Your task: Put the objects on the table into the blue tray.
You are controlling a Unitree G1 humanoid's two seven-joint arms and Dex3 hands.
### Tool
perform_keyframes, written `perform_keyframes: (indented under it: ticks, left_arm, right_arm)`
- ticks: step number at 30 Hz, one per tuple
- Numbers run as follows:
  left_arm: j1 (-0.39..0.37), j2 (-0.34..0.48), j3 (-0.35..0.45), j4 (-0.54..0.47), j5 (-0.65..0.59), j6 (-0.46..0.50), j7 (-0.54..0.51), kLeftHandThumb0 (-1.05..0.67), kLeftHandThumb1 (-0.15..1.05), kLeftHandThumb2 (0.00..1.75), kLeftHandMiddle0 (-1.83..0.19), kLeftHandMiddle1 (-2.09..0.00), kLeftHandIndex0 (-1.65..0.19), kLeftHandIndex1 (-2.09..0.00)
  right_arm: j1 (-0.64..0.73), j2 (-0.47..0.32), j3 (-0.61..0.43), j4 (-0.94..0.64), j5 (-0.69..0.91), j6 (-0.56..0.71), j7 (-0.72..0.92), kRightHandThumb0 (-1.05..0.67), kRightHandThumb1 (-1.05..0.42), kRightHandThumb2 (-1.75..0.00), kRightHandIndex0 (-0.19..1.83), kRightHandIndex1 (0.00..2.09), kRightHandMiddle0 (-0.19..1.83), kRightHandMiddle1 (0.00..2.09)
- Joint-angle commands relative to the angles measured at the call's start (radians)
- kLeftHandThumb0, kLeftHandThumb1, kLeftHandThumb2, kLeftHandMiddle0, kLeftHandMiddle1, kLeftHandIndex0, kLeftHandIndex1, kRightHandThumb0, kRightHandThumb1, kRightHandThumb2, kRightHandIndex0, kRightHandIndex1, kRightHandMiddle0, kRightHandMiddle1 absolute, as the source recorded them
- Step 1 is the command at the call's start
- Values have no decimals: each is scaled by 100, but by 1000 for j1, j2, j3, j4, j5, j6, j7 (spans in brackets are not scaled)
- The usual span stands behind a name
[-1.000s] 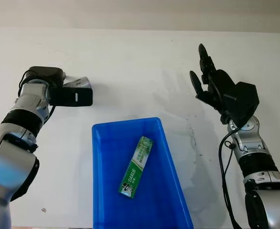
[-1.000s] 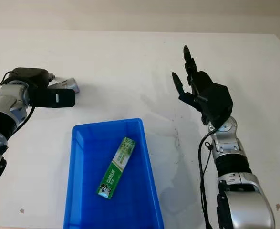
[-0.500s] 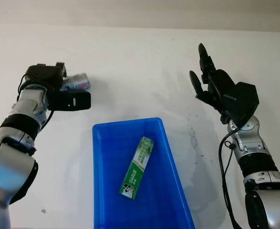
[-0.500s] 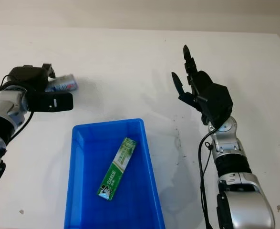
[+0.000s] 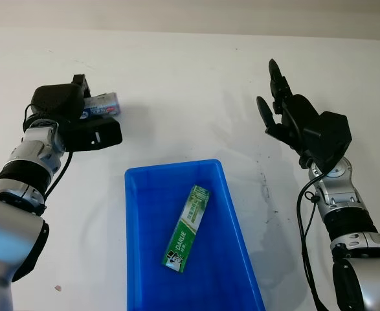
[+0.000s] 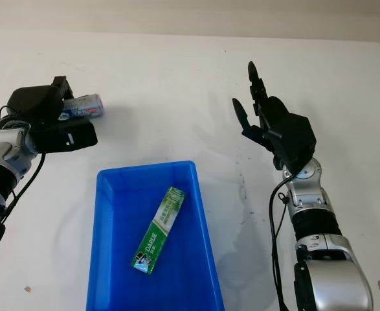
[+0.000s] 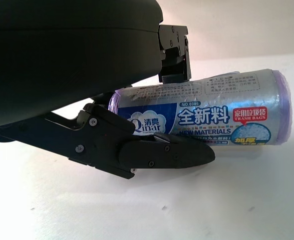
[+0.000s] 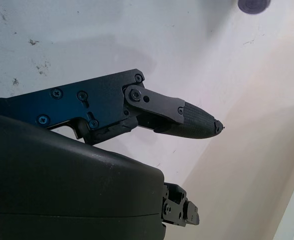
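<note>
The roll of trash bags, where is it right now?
The roll of trash bags is in the left hand, on the table's left side, beyond the blue tray's far left corner.

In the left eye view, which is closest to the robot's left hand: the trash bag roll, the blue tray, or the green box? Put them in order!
From the left hand:
1. Trash bag roll: held in that hand, at the table's far left.
2. Blue tray: its near corner lies just right of the hand and closer to the robot.
3. Green box: farthest, lying inside the tray.
</note>
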Motion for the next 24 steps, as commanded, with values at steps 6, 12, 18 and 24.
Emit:
perform_keyframes:
  ticks: [6,12,18,24]
  left_arm:
    - [40,48,89,-171,-60,-39,1,-35,105,44,-71,-209,-26,-209]
    - [144,77,176,-488,-95,-21,-57,-33,105,45,-74,-209,-26,-209]
    - [275,68,287,-873,-168,32,-177,-35,105,47,-94,-209,-44,-209]
    - [419,69,390,-1223,-388,73,-450,-36,105,49,-97,-209,-46,-209]
  right_arm:
    - [7,-11,-2,-12,-3,2,3,-63,-105,-67,-19,0,-19,0]
    - [11,-11,3,-19,-14,-3,-6,-62,-105,-67,-19,0,-19,0]
    - [10,-10,5,-20,-19,-8,-7,-61,-105,-69,-19,0,-19,0]
    - [4,-4,6,-17,-19,-11,-4,-61,-105,-69,-19,0,-19,0]
